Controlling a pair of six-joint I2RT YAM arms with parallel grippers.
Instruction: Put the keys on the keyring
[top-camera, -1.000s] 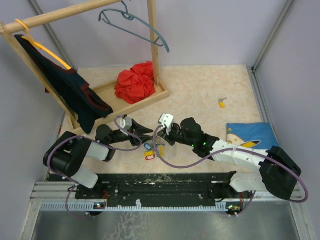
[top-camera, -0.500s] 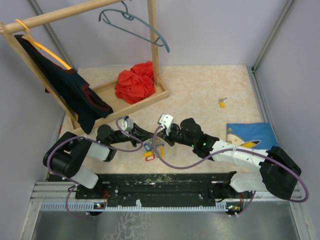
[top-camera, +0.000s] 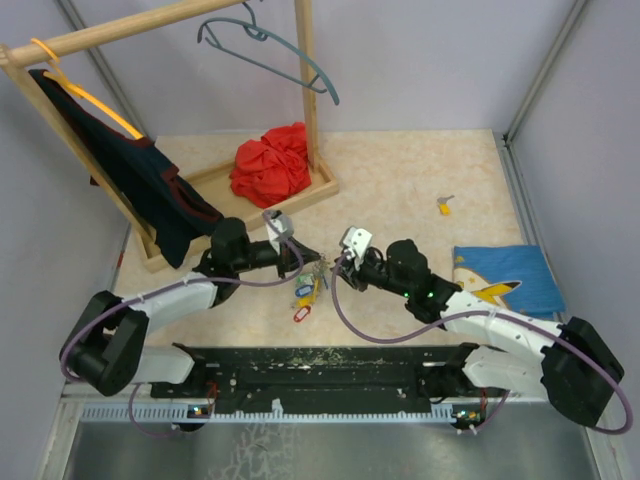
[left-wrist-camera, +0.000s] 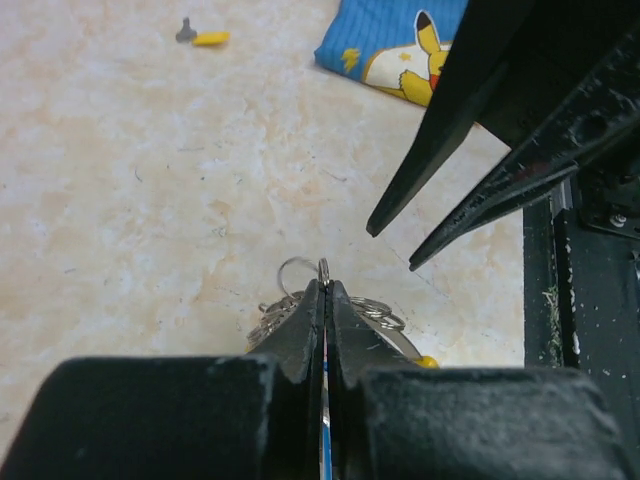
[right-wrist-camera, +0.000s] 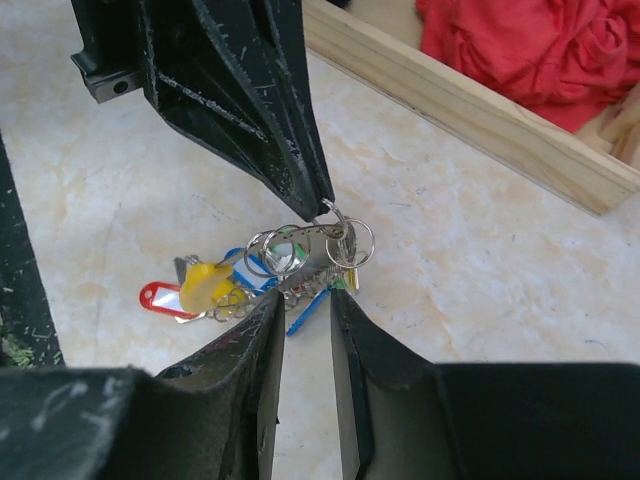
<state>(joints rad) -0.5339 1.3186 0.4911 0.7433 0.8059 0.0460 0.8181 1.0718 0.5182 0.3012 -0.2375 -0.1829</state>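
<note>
Pinching the keyring (right-wrist-camera: 336, 211) shut just in front of the wooden tray (right-wrist-camera: 470, 110), the left end effector (left-wrist-camera: 323, 290) should hold steady while the parted, empty right end effector (right-wrist-camera: 305, 300) picks a key from the keys (right-wrist-camera: 215, 285) beneath.

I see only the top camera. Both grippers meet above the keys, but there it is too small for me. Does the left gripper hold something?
Observer: Yes. In the left wrist view the left gripper is shut, with a thin ring pinched at its tips.
Operator: And the right gripper, does it hold anything?
Observer: No. Its own camera shows the right gripper open, with nothing between its fingers. The keys are just beyond its tips.
Operator: Is the pinched ring alone there?
Observer: No. The right wrist view shows several small rings crowded together under the left tips.
</note>
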